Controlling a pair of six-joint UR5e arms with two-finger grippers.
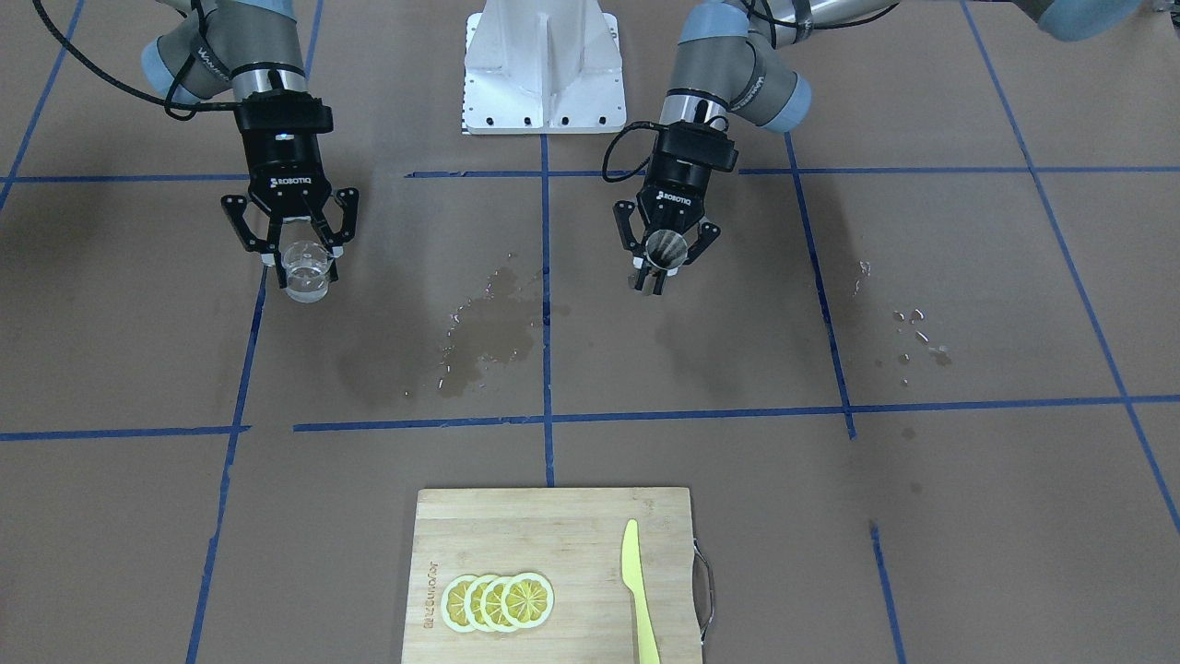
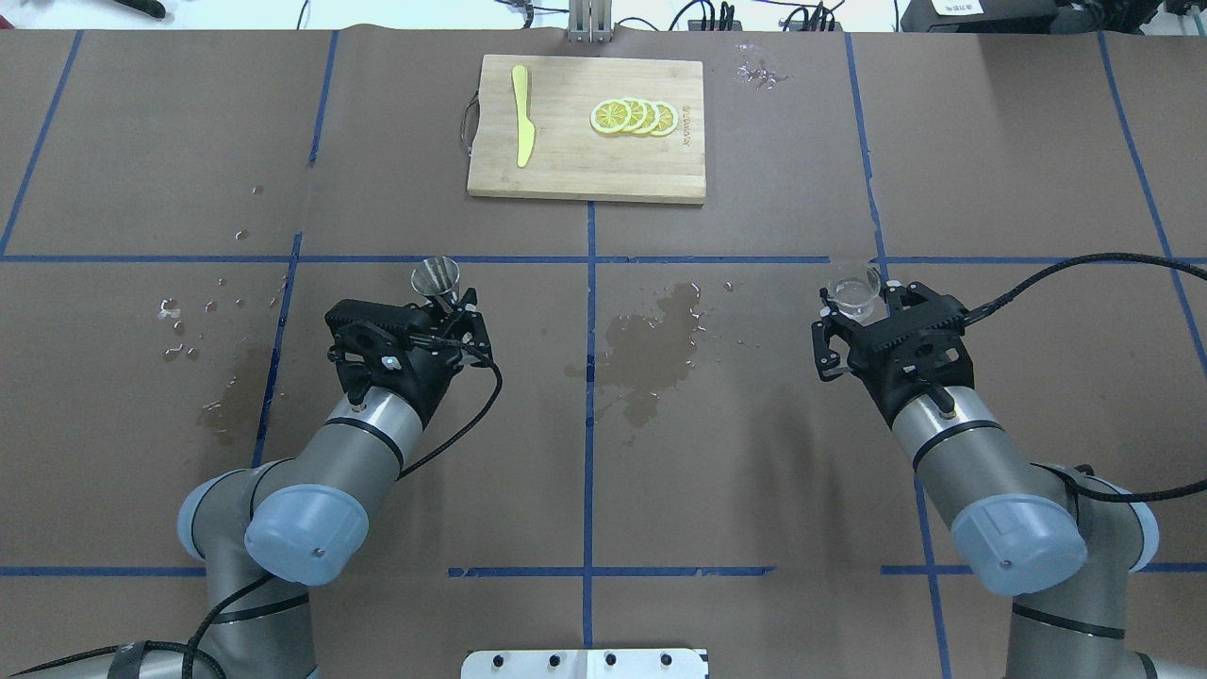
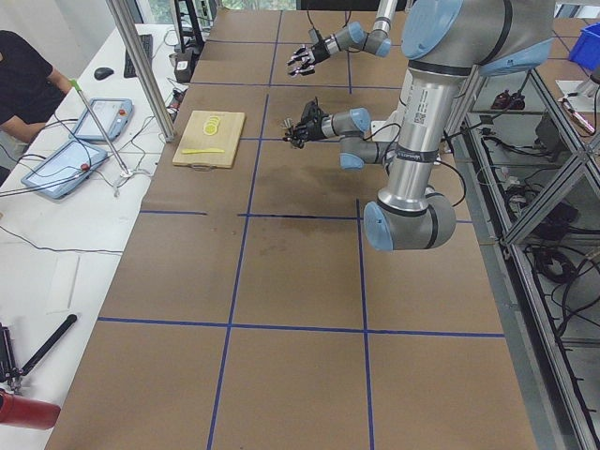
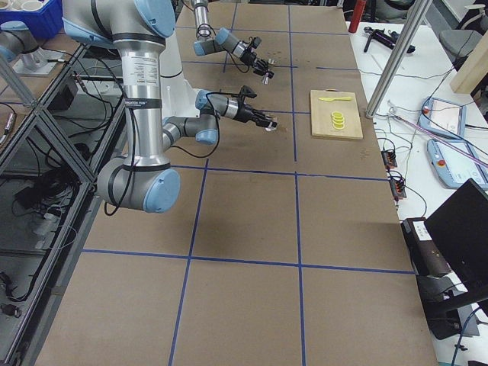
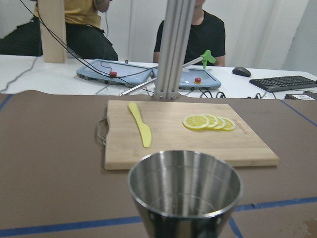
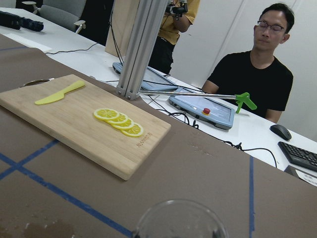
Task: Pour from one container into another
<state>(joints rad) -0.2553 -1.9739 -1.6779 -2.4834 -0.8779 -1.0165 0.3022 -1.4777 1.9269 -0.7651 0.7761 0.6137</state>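
My left gripper (image 1: 656,267) is shut on the silvery metal jigger (image 1: 665,247), which stands upright with its open cone facing up. In the overhead view the jigger (image 2: 436,278) sticks out past the left gripper (image 2: 451,306), and its empty-looking bowl (image 5: 185,191) fills the bottom of the left wrist view. My right gripper (image 1: 305,266) is shut on the small clear glass cup (image 1: 306,273), also upright. The cup (image 2: 855,289) sits at the tip of the right gripper (image 2: 863,311), and only its rim (image 6: 181,219) shows in the right wrist view. The two containers are far apart, on either side of the centre line.
A bamboo cutting board (image 2: 566,170) at the far middle holds lemon slices (image 2: 635,116) and a yellow plastic knife (image 2: 521,127). A wet patch (image 2: 651,354) darkens the paper between the arms, and droplets (image 2: 179,325) lie at the left. The robot base (image 1: 544,69) stands behind.
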